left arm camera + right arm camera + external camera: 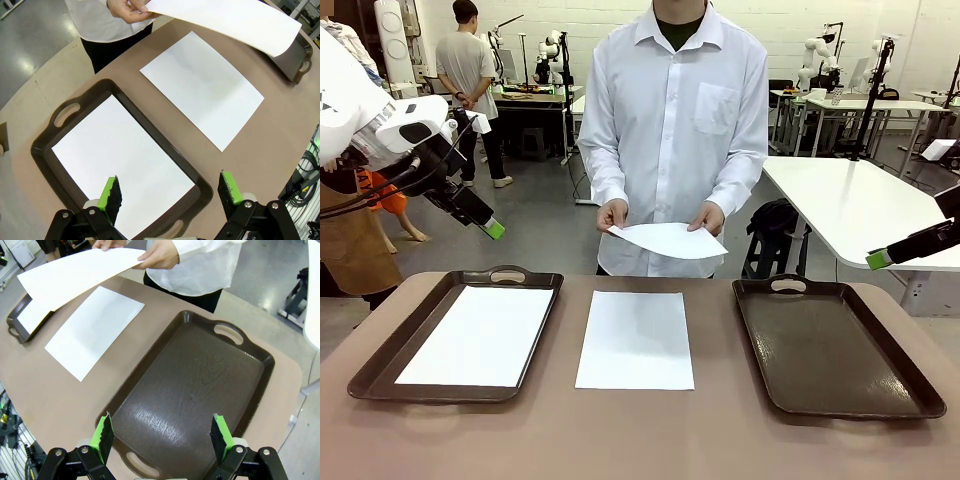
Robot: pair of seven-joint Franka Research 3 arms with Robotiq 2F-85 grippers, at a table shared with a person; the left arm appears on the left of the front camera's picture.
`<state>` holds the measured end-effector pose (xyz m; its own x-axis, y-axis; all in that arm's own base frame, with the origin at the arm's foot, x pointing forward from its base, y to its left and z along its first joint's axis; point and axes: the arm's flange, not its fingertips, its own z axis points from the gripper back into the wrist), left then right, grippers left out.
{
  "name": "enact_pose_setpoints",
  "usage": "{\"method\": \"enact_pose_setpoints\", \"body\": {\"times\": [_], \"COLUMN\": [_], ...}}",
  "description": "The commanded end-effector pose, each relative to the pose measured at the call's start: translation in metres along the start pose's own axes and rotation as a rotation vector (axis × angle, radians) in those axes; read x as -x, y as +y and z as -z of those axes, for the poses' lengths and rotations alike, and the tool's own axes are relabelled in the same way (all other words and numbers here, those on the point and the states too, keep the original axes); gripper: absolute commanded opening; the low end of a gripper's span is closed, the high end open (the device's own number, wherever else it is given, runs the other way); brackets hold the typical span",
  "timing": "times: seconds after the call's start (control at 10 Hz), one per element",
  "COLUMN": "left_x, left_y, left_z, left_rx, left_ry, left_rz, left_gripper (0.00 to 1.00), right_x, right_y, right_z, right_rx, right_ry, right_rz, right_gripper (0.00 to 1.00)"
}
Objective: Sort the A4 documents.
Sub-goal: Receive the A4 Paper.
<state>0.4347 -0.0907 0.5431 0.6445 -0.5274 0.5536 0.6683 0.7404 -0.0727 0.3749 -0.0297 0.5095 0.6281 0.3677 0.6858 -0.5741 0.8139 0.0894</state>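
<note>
**Grippers poised wide, one sheet in its tray**

My left gripper (170, 187) hangs with jaws apart above the left tray (47, 150), which holds one sheet (120, 165). My right gripper (161, 427), equally spread, hovers over the bare right tray (200, 385). A second sheet (635, 340) lies on the table (640, 440) between the trays. The person's hands (708, 218) hold a third sheet (670, 240) at the far edge. I judge sorting part done, and the next move needs a shallow pinch on a floppy edge. The front view tells me how high both arms hang, while the wrist views give each jaw gap squarely.
</note>
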Motion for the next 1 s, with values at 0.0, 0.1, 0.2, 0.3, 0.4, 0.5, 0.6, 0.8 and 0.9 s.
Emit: {"method": "enact_pose_setpoints", "body": {"times": [0.0, 0.1, 0.2, 0.3, 0.4, 0.5, 0.6, 0.8, 0.9], "left_x": [0.0007, 0.0007, 0.0007, 0.0007, 0.0007, 0.0007, 0.0007, 0.0007, 0.0007], "left_y": [-0.0006, -0.0006, -0.0006, -0.0006, -0.0006, -0.0006, -0.0006, -0.0006, -0.0006], "left_z": [-0.0013, -0.0013, -0.0013, -0.0013, -0.0013, -0.0013, -0.0013, -0.0013, -0.0013], "left_rx": [-0.001, -0.001, -0.001, -0.001, -0.001, -0.001, -0.001, -0.001, -0.001], "left_ry": [-0.003, -0.003, -0.003, -0.003, -0.003, -0.003, -0.003, -0.003, -0.003], "left_rz": [0.003, 0.003, 0.003, 0.003, 0.003, 0.003, 0.003, 0.003, 0.003], "left_gripper": [1.00, 1.00, 1.00, 1.00, 1.00, 1.00, 1.00, 1.00, 1.00], "right_x": [0.0007, 0.0007, 0.0007, 0.0007, 0.0007, 0.0007, 0.0007, 0.0007, 0.0007], "right_y": [-0.0023, -0.0023, -0.0023, -0.0023, -0.0023, -0.0023, -0.0023, -0.0023, -0.0023], "right_z": [0.0024, 0.0024, 0.0024, 0.0024, 0.0024, 0.0024, 0.0024, 0.0024, 0.0024], "right_rx": [-0.017, -0.017, -0.017, -0.017, -0.017, -0.017, -0.017, -0.017, -0.017], "right_ry": [-0.010, -0.010, -0.010, -0.010, -0.010, -0.010, -0.010, -0.010, -0.010], "right_rz": [-0.002, -0.002, -0.002, -0.002, -0.002, -0.002, -0.002, -0.002, -0.002], "right_gripper": [1.00, 1.00, 1.00, 1.00, 1.00, 1.00, 1.00, 1.00, 1.00]}}
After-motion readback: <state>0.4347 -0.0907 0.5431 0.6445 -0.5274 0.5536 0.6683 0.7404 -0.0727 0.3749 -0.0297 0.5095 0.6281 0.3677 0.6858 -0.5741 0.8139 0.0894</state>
